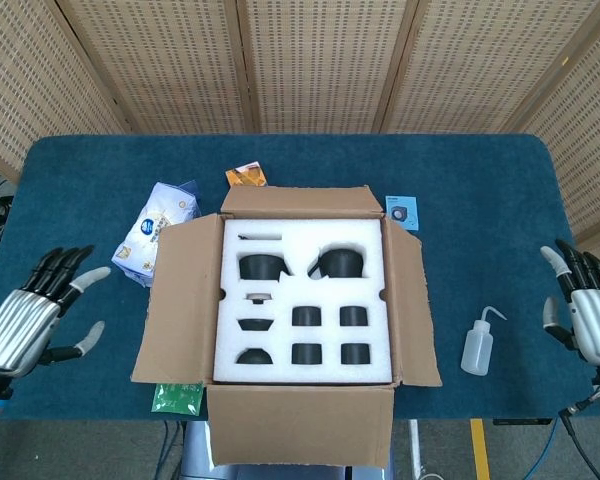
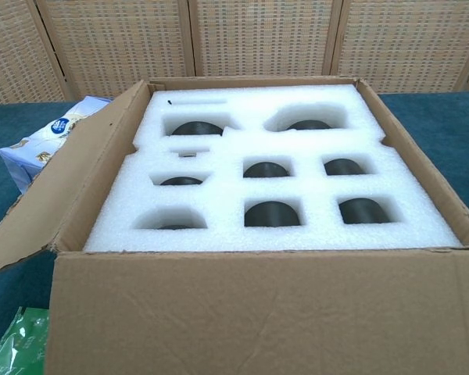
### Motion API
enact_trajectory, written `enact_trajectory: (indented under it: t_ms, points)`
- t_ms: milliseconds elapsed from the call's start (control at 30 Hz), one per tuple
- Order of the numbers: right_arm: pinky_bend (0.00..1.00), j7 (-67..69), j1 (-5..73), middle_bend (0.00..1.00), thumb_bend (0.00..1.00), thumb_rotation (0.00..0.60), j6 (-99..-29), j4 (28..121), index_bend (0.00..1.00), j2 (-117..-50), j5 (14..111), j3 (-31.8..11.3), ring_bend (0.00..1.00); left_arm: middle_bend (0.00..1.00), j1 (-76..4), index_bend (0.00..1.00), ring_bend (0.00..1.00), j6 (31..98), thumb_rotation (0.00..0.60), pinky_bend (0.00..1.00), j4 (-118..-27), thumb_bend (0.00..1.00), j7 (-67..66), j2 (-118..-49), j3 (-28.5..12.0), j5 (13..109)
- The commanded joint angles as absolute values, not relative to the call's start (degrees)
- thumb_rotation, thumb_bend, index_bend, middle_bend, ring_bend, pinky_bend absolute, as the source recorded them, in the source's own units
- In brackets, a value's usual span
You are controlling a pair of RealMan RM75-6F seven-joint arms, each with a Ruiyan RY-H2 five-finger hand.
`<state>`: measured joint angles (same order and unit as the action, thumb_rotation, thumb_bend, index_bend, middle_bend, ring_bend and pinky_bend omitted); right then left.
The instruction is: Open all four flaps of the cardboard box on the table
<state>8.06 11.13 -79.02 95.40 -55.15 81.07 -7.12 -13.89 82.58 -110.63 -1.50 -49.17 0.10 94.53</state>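
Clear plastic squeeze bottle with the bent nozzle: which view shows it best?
The head view: the clear plastic squeeze bottle lies on its side on the blue table, right of the cardboard box. The chest view misses it entirely.

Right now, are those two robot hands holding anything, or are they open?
Left hand: open, holding nothing.
Right hand: open, holding nothing.

The left hand (image 1: 25, 318) sits at the far left edge of the head view and the right hand (image 1: 585, 315) at the far right edge, each empty, back facing up, with fingers extended and spread apart.
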Motion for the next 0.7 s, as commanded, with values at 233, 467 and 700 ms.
enact_trajectory:
  t_ms: [233, 467, 700]
  points:
    - [0.00, 7.03, 8.99, 0.00, 0.73, 0.600, -82.31, 93.93, 0.00, -57.42, 82.03, -6.22, 0.00, 0.00, -6.69, 0.15, 0.00, 88.92, 0.396, 0.00, -102.01, 0.42, -4.51, -56.32, 2.06, 89.87]
    - [0.00, 4.52, 7.68, 0.00, 0.71, 0.600, -85.03, 93.21, 0.00, -59.70, 84.27, -5.16, 0.00, 0.00, -3.96, 0.15, 0.00, 92.05, 0.398, 0.00, -99.48, 0.42, -6.14, -59.00, 2.74, 90.65]
    - [0.00, 2.55, 6.78, 0.00, 0.71, 0.600, -86.58, 93.14, 0.00, -61.08, 85.53, -4.63, 0.00, 0.00, -1.90, 0.15, 0.00, 93.59, 0.399, 0.00, -99.60, 0.42, -7.66, -60.06, 2.71, 89.83]
